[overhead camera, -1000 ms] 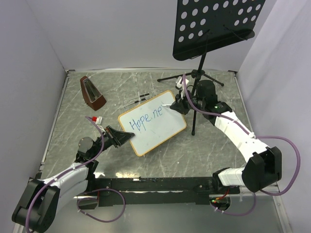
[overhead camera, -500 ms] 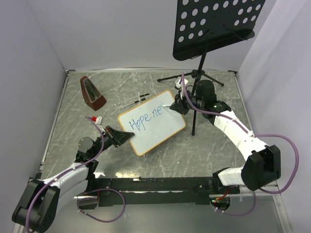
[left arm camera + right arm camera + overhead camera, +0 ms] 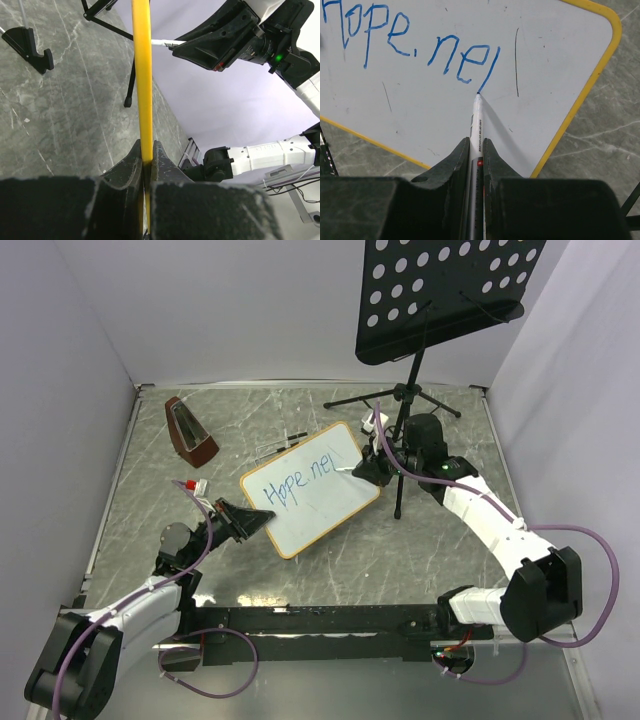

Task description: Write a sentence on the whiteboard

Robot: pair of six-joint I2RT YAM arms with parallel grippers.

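We see a smooth, glossy whiteboard [image 3: 315, 502], a stone-patterned table [image 3: 150, 502] with a dull sheen, a matt black perforated metal plate [image 3: 450, 290]

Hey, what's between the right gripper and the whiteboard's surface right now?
Only a white marker: the right gripper is shut on its barrel, and its tip touches the whiteboard at the end of the blue writing. The right wrist view shows it.

the sentence [image 3: 395, 40] gained a slanted stroke after "ne"; the right gripper [image 3: 366, 470] and its marker [image 3: 476, 120] have shifted slightly down.
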